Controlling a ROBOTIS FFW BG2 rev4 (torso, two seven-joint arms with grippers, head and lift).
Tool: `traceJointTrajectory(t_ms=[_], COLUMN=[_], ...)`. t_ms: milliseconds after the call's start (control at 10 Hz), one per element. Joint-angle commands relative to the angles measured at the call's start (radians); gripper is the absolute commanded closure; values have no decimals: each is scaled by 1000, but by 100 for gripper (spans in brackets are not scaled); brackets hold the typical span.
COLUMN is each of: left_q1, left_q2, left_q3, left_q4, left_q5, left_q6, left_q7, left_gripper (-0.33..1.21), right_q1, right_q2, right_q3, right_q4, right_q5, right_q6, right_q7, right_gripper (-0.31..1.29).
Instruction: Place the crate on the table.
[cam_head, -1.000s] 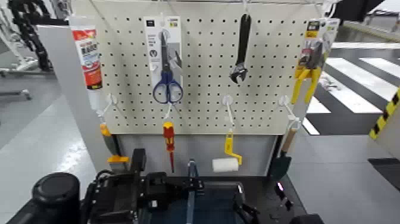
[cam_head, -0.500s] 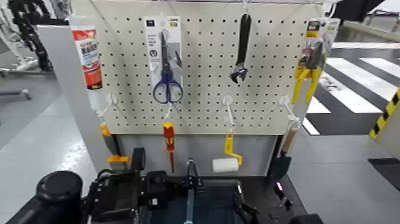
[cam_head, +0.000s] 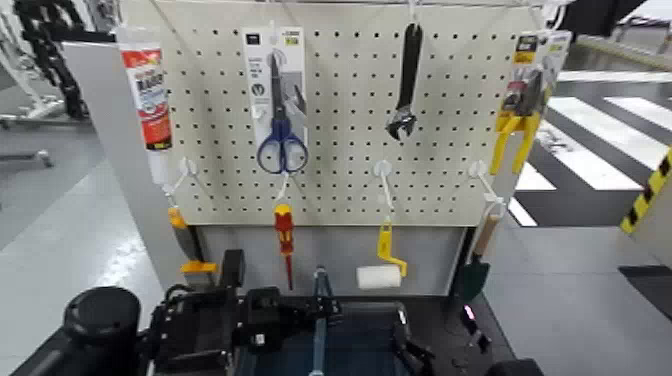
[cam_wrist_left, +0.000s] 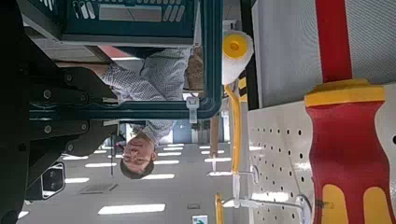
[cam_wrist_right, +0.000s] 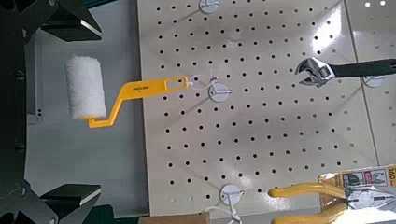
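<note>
The dark blue-grey crate (cam_head: 340, 345) shows at the bottom of the head view, its upright blue handle (cam_head: 320, 300) in the middle, in front of the pegboard. My left gripper (cam_head: 250, 325) is at the handle. In the left wrist view the dark fingers (cam_wrist_left: 70, 93) sit shut around a teal bar of the crate (cam_wrist_left: 140, 110). My right gripper (cam_head: 408, 350) is by the crate's right wall. In the right wrist view its fingers (cam_wrist_right: 70, 19) stand wide apart with the white paint roller and the grey back panel between them. The black table (cam_head: 485, 340) shows at the lower right.
The beige pegboard (cam_head: 340, 130) holds scissors (cam_head: 280, 110), a wrench (cam_head: 405, 80), yellow pliers (cam_head: 515, 120), a red screwdriver (cam_head: 284, 240), a paint roller (cam_head: 380, 272) and a tube (cam_head: 148, 95). A person (cam_wrist_left: 149, 112) shows in the left wrist view beyond the crate.
My left arm's black joint at the lower left has shifted slightly up and right. The crate and the right gripper have barely moved.
</note>
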Motion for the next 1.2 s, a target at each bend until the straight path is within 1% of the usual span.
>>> traceJointTrajectory(t_ms=[100, 900, 1000, 1200], left_q1=[1, -1, -2, -5], left_q2=[-1, -9, -9, -12], left_q3=[-3, -40, -46, -56], left_q4=[7, 40, 48, 66], left_q5=[0, 1, 0, 1], left_q6=[-9, -34, -38, -43], left_q7=[-6, -44, -57, -66], left_gripper=[119, 118, 114, 113], right_q1=[0, -2, -2, -2], right_q2=[0, 0, 0, 0], right_q3=[0, 0, 0, 0], right_q4=[2, 9, 11, 12], right_q5=[-2, -3, -3, -3], right_q6=[-3, -18, -20, -23], right_q7=[0, 0, 0, 0], right_gripper=[15, 15, 15, 15])
